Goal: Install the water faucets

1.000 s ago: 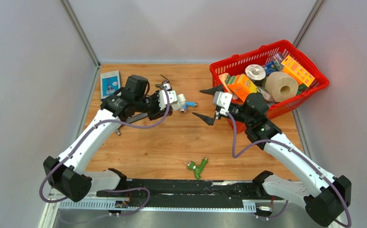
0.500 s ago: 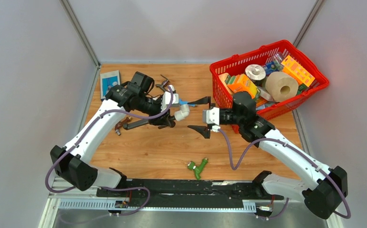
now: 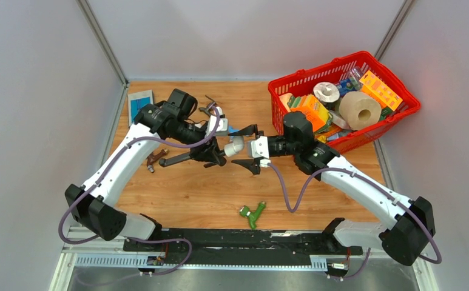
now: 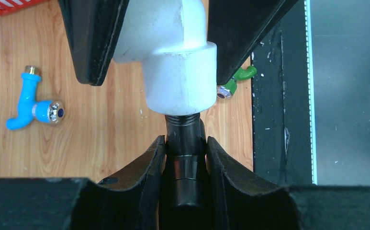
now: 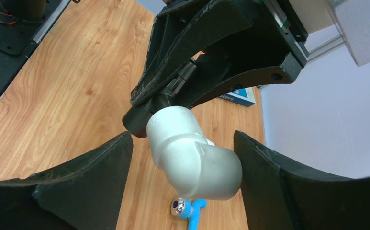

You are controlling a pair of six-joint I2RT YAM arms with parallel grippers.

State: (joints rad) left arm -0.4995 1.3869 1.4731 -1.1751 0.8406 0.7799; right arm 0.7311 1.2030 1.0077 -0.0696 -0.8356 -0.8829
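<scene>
My left gripper (image 3: 215, 150) is shut on the long dark-grey faucet (image 3: 180, 159), held above the table. Its threaded end sits in a white elbow fitting (image 3: 234, 145). In the left wrist view the gripper (image 4: 185, 146) clamps the dark faucet (image 4: 184, 163) just below the elbow (image 4: 178, 72). My right gripper (image 3: 247, 147) is open, one jaw on each side of the elbow (image 5: 195, 158), with gaps showing in the right wrist view (image 5: 183, 139). The blue-handled faucet (image 3: 233, 130) lies on the table under them. The green faucet (image 3: 253, 213) lies near the front edge.
A red basket (image 3: 278, 90) full of goods stands at the back right, close behind the right wrist. A blue-and-white box (image 3: 139, 103) lies at the back left. Small metal parts (image 3: 208, 104) lie behind the left gripper. A black rail (image 3: 232, 239) runs along the near edge.
My left gripper turned, still holding the dark faucet with the white elbow. My right gripper moved left from the basket and now straddles the elbow, still open.
</scene>
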